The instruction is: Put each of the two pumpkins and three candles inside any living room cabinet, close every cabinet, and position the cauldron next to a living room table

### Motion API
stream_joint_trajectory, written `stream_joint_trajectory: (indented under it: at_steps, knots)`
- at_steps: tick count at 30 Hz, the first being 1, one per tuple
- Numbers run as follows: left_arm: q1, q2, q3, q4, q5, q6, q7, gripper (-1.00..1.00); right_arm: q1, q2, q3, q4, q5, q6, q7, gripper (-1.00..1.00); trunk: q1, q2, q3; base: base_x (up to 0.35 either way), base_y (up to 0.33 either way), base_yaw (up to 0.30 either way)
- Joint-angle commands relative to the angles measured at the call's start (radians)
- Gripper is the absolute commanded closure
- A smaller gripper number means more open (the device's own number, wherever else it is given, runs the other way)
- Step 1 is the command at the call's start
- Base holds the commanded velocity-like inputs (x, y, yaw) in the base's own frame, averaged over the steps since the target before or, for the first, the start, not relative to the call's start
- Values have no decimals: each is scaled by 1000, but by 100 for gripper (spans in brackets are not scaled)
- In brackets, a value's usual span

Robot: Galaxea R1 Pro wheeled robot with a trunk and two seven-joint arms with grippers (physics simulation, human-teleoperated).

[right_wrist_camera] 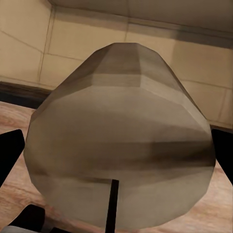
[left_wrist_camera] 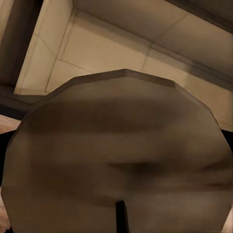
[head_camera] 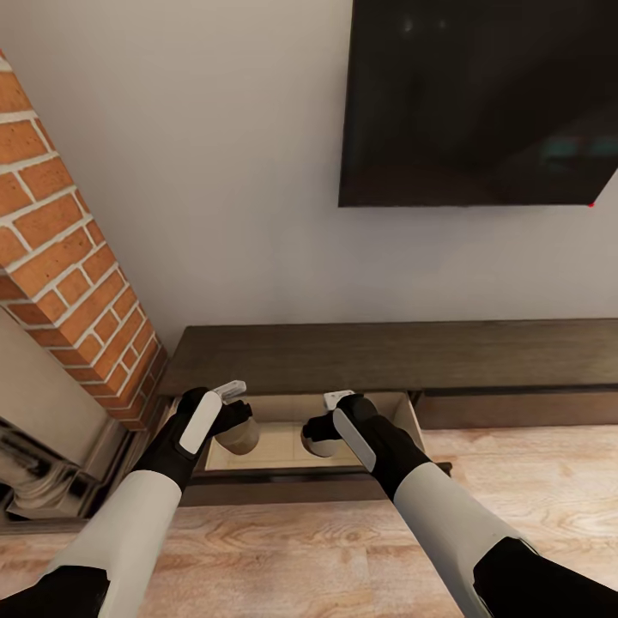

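Observation:
The long, low dark-brown cabinet [head_camera: 386, 356] stands against the wall with its leftmost drawer [head_camera: 279, 448] pulled out, showing a pale beige inside. My left gripper [head_camera: 232, 422] is shut on a grey-beige candle [head_camera: 241, 437], held over the drawer's left part. Over the drawer's right part, my right gripper [head_camera: 321, 427] is shut on a second candle [head_camera: 318, 445]. In the left wrist view the candle [left_wrist_camera: 121, 155] looms large above the drawer floor [left_wrist_camera: 111, 48]. The right wrist view has the other candle [right_wrist_camera: 121, 141] between black fingers [right_wrist_camera: 9, 155] above the drawer floor [right_wrist_camera: 87, 48].
A red brick column [head_camera: 69, 257] juts out at the left, close to my left arm, with a grey fireplace edge [head_camera: 34, 481] below it. A dark TV [head_camera: 481, 103] hangs on the wall above the cabinet. Light wood floor [head_camera: 532, 481] lies in front.

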Motion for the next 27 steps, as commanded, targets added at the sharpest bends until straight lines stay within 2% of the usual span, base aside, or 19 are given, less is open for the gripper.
stream_joint_trajectory:
  at_steps: [1,9,17,27]
  knots:
    - [0,0,0,0,0,0,0,100,0,0,0,0,0,0,0,100,4,-7,-3,0,0,0]
    - [0,0,1,0,-1,0,0,100,0,1,0,0,-1,0,0,100,35,-63,-28,0,0,8]
    - [0,0,1,0,-1,-2,1,100,0,2,0,0,-1,-1,0,100,65,-119,-61,0,0,167]
    - [0,10,-3,-9,-1,0,-1,100,0,2,0,-1,-1,-1,1,100,65,-119,-62,4,0,29]
